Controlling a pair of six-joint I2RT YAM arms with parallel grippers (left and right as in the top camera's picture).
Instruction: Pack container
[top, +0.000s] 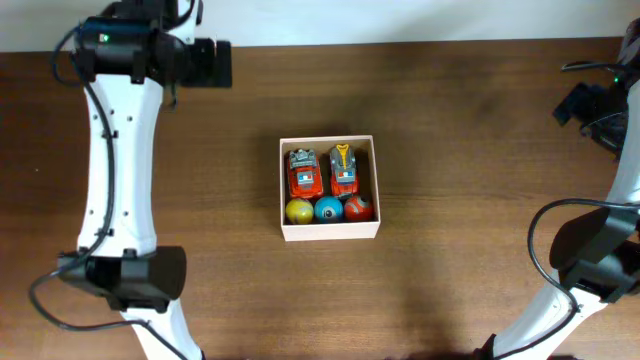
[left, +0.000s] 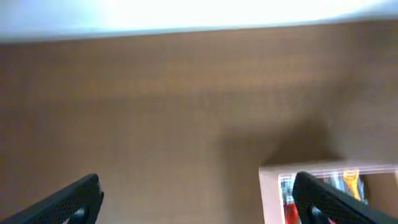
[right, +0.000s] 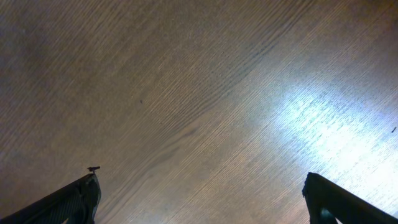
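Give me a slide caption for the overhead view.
Square cream cardboard container on a brown wooden table, holding two orange-red toy cars and a row of three coloured balls.

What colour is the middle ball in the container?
Blue, the middle ball in the container; clearest in the overhead view.

A dark brown, wood-grained worktop (top: 450, 120) fills the scene. A pale, bright strip (top: 420, 18) runs beyond its far edge. A patch of white glare (right: 323, 118) lies on the wood.
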